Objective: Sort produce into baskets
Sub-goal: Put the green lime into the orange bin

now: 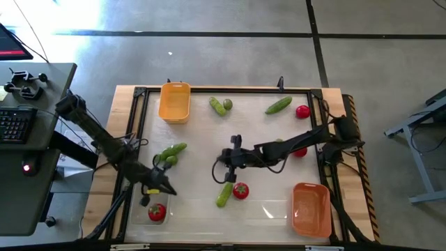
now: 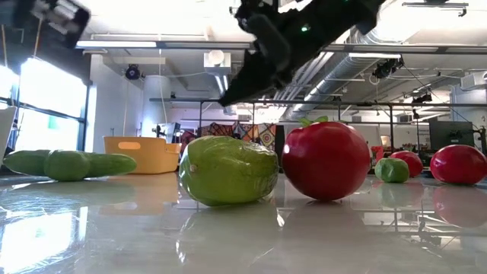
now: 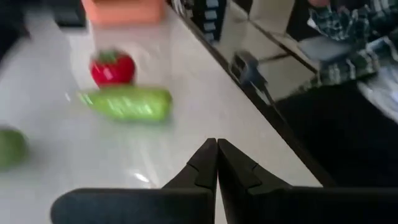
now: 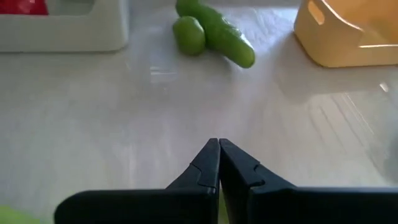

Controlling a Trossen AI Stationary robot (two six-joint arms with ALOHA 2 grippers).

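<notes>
One cucumber (image 1: 224,194) just beside closed right tool (image 1: 224,157), untouched.

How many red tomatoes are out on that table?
4: one in the clear bin at the near left, one mid-table beside a cucumber, one at the far right, and one partly hidden under the right arm.

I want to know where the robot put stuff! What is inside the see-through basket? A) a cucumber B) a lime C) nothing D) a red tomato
D: in the high view a red tomato lies inside the clear basket at the table's near left corner, just past the left gripper; no cucumber or lime is in there.
</notes>
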